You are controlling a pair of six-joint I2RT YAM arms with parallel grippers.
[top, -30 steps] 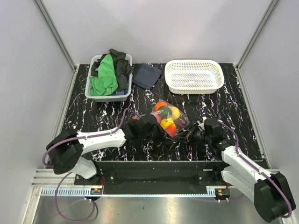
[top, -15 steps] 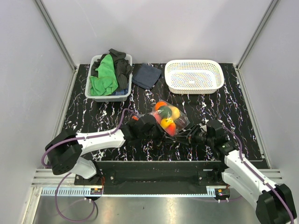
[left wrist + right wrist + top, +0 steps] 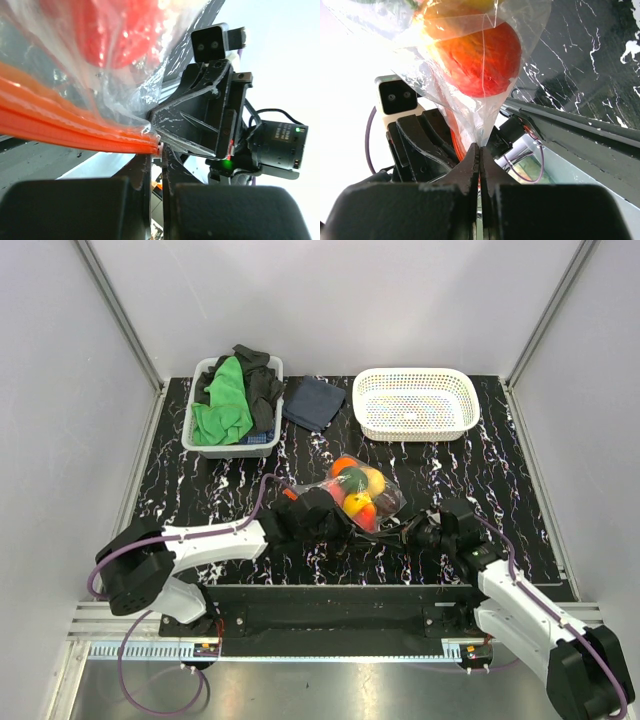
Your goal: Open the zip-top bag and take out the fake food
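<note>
**Both grippers pinching the bag; food inside**

The left gripper (image 3: 156,150) is clamping down with its jaws together, and the end of the red-orange zip strip (image 3: 60,125) is running in between the fingers. The right gripper (image 3: 480,150) is likewise clenched, nipping a fold of clear film at the lower edge of the zip-top bag (image 3: 470,65). The two grippers are facing each other (each wrist camera is catching the other's fingers just beyond the plastic).

From above, the zip-top bag (image 3: 365,495) is sitting between the left gripper (image 3: 338,524) and the right gripper (image 3: 402,531), toward the near middle of the black marbled table (image 3: 470,470). I cannot tell whether it is resting on the surface or hanging.

The fake food (image 3: 358,490) is bunching inside the bag: orange, yellow, red and green pieces.

At the far edge, a white basket (image 3: 415,403) is standing on the right, a grey tray (image 3: 235,405) of green and dark cloths on the left, and a folded dark cloth (image 3: 312,402) is lying between them.
</note>
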